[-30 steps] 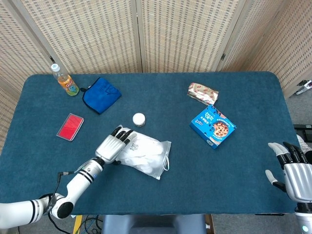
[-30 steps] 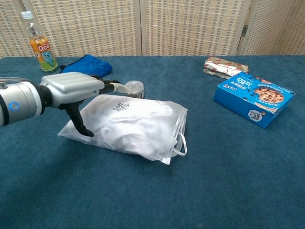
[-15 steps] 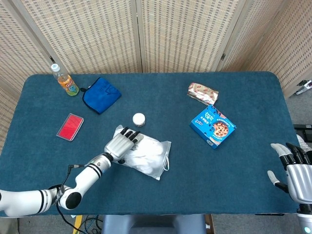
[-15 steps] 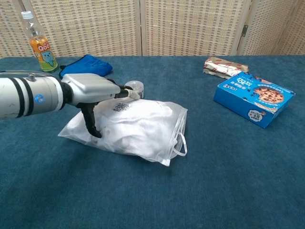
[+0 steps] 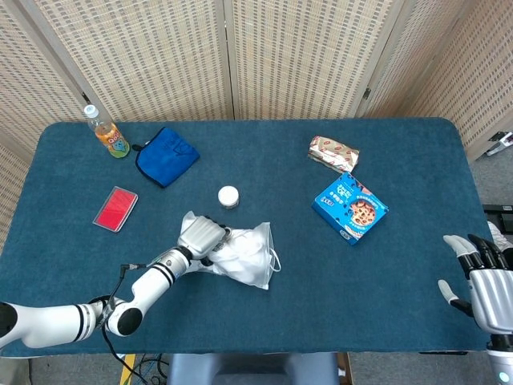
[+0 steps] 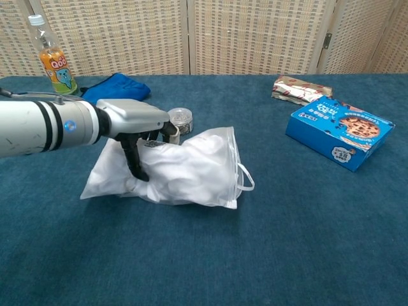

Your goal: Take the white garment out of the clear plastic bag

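Clear crumpled plastic bag (image 5: 240, 253) (image 6: 185, 172) holding the folded white garment (image 5: 250, 250) (image 6: 191, 169): lying on the dark blue felt surface (image 5: 321, 281) (image 6: 287, 242), just in front of a small round white-capped jar (image 5: 228, 196) (image 6: 179, 119). Left hand (image 5: 200, 237) (image 6: 137, 131): grasping the bag's top, fingers curling into the bunched plastic. Right hand (image 5: 485, 281): hovering well to the right of the bag beyond the surface's edge, fingers spreading apart, carrying nothing.
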### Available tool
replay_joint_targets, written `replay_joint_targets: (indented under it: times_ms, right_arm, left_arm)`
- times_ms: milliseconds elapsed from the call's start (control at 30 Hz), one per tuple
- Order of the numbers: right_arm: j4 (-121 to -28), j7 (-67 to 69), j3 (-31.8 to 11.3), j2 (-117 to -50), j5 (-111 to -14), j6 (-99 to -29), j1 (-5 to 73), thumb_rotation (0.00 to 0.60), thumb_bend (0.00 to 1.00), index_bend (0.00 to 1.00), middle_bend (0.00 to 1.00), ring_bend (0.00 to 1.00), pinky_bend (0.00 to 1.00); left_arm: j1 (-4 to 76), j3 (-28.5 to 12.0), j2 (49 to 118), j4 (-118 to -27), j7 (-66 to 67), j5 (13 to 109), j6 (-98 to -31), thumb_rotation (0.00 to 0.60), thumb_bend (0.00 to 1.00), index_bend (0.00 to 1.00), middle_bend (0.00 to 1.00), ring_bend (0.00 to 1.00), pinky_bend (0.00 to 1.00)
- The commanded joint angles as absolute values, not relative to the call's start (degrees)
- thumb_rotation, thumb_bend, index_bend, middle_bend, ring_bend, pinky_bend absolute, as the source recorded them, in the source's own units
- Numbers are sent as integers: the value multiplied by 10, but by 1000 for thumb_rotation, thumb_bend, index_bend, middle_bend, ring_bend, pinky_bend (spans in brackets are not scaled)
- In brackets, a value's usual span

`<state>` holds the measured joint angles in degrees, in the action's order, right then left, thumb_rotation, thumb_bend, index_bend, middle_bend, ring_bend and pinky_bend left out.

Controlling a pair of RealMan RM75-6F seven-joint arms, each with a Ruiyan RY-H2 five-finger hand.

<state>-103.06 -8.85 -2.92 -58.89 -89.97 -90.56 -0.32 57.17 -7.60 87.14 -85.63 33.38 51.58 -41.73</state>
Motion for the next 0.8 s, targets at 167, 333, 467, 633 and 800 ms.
replay_joint_targets:
  times_ms: [167, 333, 467, 633, 800]
  right_arm:
    - [-1033, -97, -27, -590, -916, -897, 6, 600, 242, 182, 213, 118, 164]
    - [-1047, -112, -26, -596, -937, -875, 25, 600, 259, 182, 213, 118, 164]
    - [-1061, -131, -25, -605, -954, -848, 47, 600, 267, 207, 213, 118, 164]
    - [-1073, -152, -32, -620, -960, -813, 76, 600, 267, 218, 213, 118, 164]
    - [-1071, -165, -46, -652, -969, -794, 105, 600, 275, 303, 213, 111, 164]
  left_arm:
    - [526, -79, 868, -817, 171, 637, -436, 600, 263, 531, 574, 596, 654]
    - [500, -77, 867, -796, 43, 729, -471, 600, 280, 557, 606, 617, 672]
    - [490, -74, 862, -794, -27, 785, -505, 600, 287, 562, 613, 619, 672]
    - [482, -69, 858, -805, -80, 835, -546, 600, 287, 557, 614, 619, 677]
    - [484, -71, 855, -833, -70, 845, -555, 600, 286, 544, 614, 619, 677]
